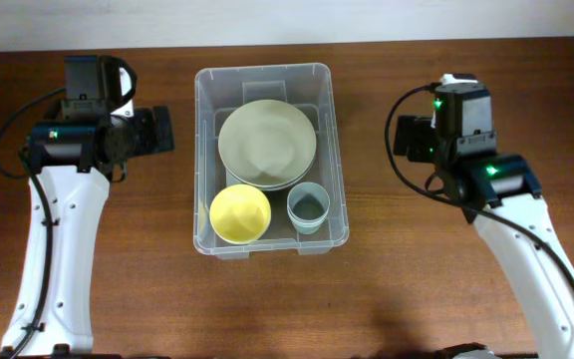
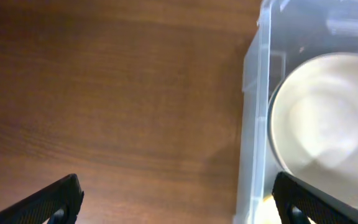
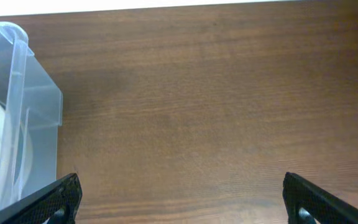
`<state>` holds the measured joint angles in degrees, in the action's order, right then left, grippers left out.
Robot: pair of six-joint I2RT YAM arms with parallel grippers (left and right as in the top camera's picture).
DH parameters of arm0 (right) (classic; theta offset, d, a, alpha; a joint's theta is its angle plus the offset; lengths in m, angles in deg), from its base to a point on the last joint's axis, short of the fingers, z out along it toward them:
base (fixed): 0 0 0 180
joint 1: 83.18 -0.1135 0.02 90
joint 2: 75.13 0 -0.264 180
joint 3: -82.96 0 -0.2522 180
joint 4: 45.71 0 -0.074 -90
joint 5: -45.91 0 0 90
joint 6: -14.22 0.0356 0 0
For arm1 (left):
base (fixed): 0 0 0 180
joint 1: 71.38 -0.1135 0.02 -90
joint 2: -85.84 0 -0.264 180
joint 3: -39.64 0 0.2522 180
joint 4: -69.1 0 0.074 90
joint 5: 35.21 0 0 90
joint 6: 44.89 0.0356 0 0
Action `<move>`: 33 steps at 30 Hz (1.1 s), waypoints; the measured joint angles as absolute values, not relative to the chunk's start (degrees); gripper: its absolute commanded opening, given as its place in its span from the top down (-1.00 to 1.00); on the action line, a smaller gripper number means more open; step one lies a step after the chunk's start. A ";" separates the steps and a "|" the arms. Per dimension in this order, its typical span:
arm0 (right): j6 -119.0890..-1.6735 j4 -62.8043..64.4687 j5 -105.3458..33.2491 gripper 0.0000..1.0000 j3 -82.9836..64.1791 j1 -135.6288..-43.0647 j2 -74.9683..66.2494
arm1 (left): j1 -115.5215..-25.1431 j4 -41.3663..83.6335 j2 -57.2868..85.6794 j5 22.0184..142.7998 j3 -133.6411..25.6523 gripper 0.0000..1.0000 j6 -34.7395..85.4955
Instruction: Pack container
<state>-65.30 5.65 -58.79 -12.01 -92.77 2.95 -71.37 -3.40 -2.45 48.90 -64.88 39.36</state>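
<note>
Container (image 1: 339, 150) holds pale plates (image 1: 267, 140), yellow bowl (image 1: 239, 213), blue cup (image 1: 308, 207).

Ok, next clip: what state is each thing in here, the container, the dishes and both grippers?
container: upright, no lid on, dishes inside.
pale dishes: stacked, upright, in the container's far half.
yellow bowl: upright, empty, near corner on the left arm's side.
blue-grey cup: upright, empty, near corner on the right arm's side.
left gripper: open, empty, beside the container.
right gripper: open, empty, beside the container.
</note>
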 measured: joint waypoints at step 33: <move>-57.96 15.64 -59.93 -0.98 -40.60 -92.77 -50.01 | -71.41 9.12 54.53 53.75 -21.45 -1.00 46.00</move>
